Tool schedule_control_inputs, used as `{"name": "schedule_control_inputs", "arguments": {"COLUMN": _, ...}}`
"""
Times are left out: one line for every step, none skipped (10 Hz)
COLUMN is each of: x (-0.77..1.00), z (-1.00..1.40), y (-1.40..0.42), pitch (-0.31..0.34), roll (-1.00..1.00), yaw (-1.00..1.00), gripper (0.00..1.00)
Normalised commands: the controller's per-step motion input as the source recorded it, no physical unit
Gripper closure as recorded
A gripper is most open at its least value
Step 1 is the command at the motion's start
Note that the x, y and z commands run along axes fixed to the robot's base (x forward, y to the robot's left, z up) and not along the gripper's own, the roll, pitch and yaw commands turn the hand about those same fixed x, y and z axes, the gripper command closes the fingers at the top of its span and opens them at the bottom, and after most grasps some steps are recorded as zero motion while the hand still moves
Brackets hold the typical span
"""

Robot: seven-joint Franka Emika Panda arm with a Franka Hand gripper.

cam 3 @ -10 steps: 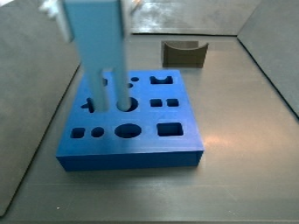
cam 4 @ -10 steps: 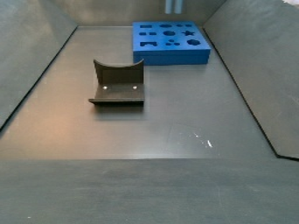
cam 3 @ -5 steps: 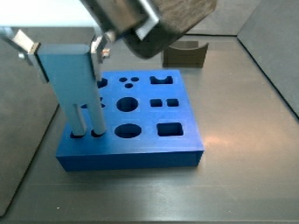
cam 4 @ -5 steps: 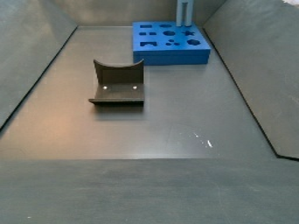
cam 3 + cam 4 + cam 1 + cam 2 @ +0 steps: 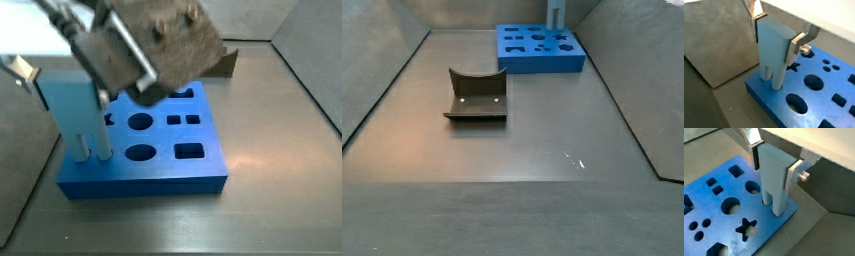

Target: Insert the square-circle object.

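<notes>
Square-circle object (image 5: pixel 774 47) clenched in the gripper (image 5: pixel 779 31), legs down at the blue board (image 5: pixel 763 96).
Insertion looks under way: at the left of a side view its two legs meet the board's near corner; seating depth is unclear. Next, press straight down, then release. Fixture (image 5: pixel 476 97) stands empty mid-floor.

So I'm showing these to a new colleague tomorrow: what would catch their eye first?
Probably the pincer, clamped on a tall pale blue two-legged piece whose legs reach down to the blue board near one corner. Next, that bright board with its shaped holes, at the far end of the grey floor in a side view. The small dark block sits alone mid-floor, untouched.
</notes>
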Motion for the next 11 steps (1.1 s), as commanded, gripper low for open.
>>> {"name": "schedule_control_inputs", "arguments": {"x": 0.02, "z": -0.59, "y": 0.03, "pitch": -0.074, "roll": -0.13, "yaw": -0.07, "gripper": 1.00}}
{"name": "schedule_control_inputs", "arguments": {"x": 0.00, "z": -0.62, "y": 0.04, "pitch": -0.087, "roll": -0.12, "yaw": -0.05, "gripper": 1.00}}
{"name": "schedule_control_inputs", "arguments": {"x": 0.00, "z": -0.61, "y": 0.05, "pitch": -0.076, "roll": -0.12, "yaw": -0.03, "gripper": 1.00}}
{"name": "schedule_control_inputs", "arguments": {"x": 0.00, "z": -0.56, "y": 0.04, "pitch": -0.063, "roll": -0.10, "yaw": -0.01, "gripper": 1.00}}
{"name": "schedule_control_inputs", "arguments": {"x": 0.00, "z": -0.55, "y": 0.06, "pitch": -0.063, "roll": -0.09, "yaw": 0.00, "gripper": 1.00}}
{"name": "schedule_control_inputs", "arguments": {"x": 0.00, "z": -0.63, "y": 0.08, "pitch": -0.096, "roll": -0.08, "yaw": 0.00, "gripper": 1.00}}
{"name": "schedule_control_inputs", "arguments": {"x": -0.05, "z": -0.77, "y": 0.12, "pitch": -0.223, "roll": -0.07, "yaw": 0.00, "gripper": 1.00}}
{"name": "schedule_control_inputs", "arguments": {"x": -0.14, "z": -0.60, "y": 0.15, "pitch": -0.323, "roll": -0.05, "yaw": 0.00, "gripper": 1.00}}
{"name": "schedule_control_inputs", "arguments": {"x": -0.19, "z": -0.51, "y": 0.07, "pitch": -0.371, "roll": -0.06, "yaw": 0.00, "gripper": 1.00}}
{"name": "schedule_control_inputs", "arguments": {"x": -0.04, "z": -0.15, "y": 0.06, "pitch": -0.217, "roll": -0.13, "yaw": 0.00, "gripper": 1.00}}
{"name": "schedule_control_inputs", "arguments": {"x": 0.00, "z": 0.00, "y": 0.00, "pitch": 0.000, "roll": 0.00, "yaw": 0.00, "gripper": 1.00}}
